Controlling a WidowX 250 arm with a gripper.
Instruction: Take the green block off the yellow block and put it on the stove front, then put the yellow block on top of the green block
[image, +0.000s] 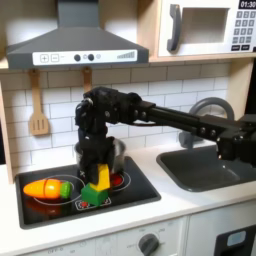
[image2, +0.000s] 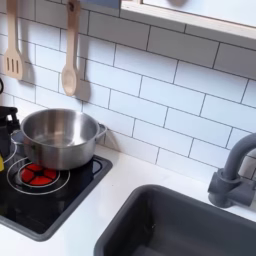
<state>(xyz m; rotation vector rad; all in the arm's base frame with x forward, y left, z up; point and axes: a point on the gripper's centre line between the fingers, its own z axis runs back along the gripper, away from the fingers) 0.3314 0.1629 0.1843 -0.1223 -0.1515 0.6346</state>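
Observation:
In the first exterior view my gripper (image: 101, 170) hangs over the front of the black stove (image: 142, 186). It looks shut on the yellow block (image: 104, 178), which is tilted between the fingertips. The green block (image: 90, 194) lies on the stove front just below and to the left of the yellow block, touching or nearly touching it. In the second exterior view part of the gripper (image2: 6, 120) shows at the left edge, beside the pot.
A steel pot (image: 113, 150) (image2: 57, 137) stands on the rear burner just behind the gripper. An orange toy vegetable (image: 48, 187) lies on the left burner. The sink (image: 215, 166) and faucet (image2: 236, 168) are to the right. Wooden utensils (image2: 68, 62) hang on the wall.

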